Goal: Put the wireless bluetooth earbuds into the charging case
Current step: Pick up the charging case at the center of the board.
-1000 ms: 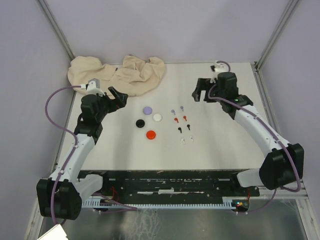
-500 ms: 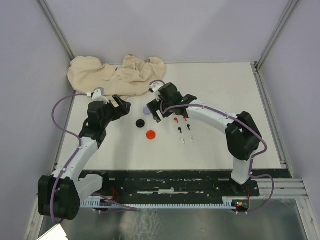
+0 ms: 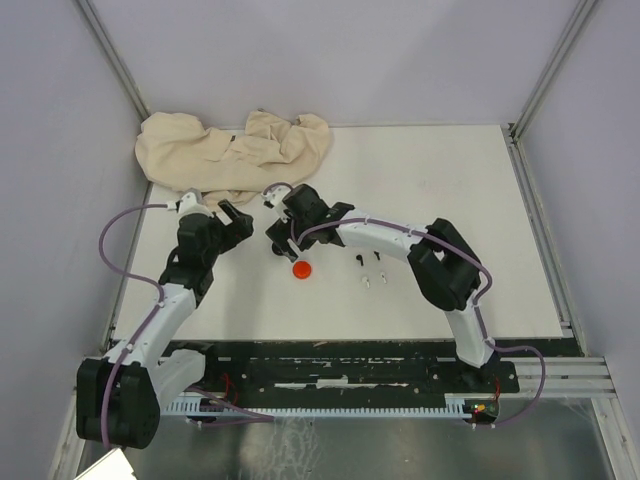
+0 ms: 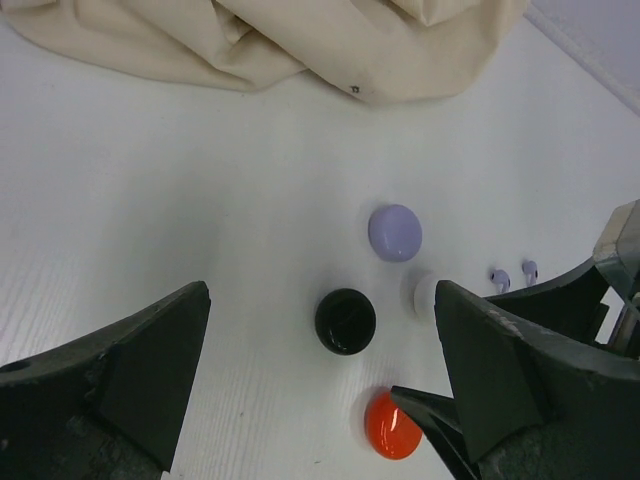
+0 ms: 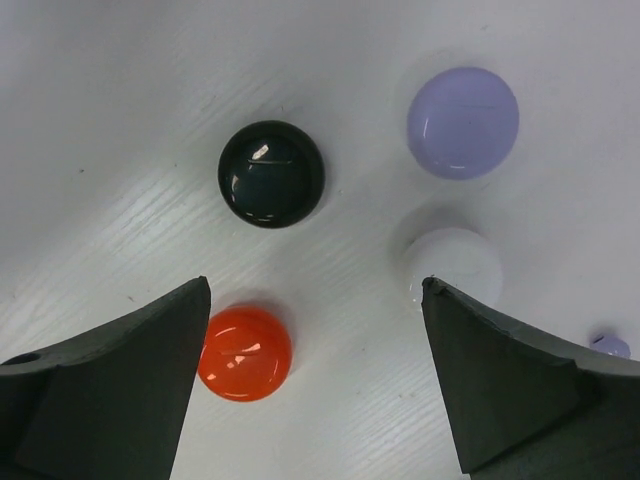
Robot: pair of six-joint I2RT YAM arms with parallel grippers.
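Two arms reach over the white table (image 3: 450, 200), and I place everything from the black disc (image 5: 271, 174). The beige cloth (image 3: 230, 150) lies well beyond it, toward the back wall. The left claw (image 3: 232, 218) hangs to its left, jaws spread wide and holding nothing. The right claw (image 5: 315, 290) hovers right above it and its neighbours, jaws parted and empty, touching none of them. Around the black disc sit three more of the same size, which I take for closed charging cases: the purple disc (image 5: 463, 122) just beyond and to its right, the white disc (image 5: 452, 266) to its right, the red disc (image 5: 245, 352) on its near side. The earbuds lie loose on the table further right of the black disc, past the white one: a purple pair (image 4: 497, 276), a black pair (image 3: 358, 260) and a white pair (image 3: 367, 282) show, and any red pair is out of my sight. None sits in a case. So the buds lie to the right of both claws, the right claw being the nearer; their stems are too small for me to say which way they run
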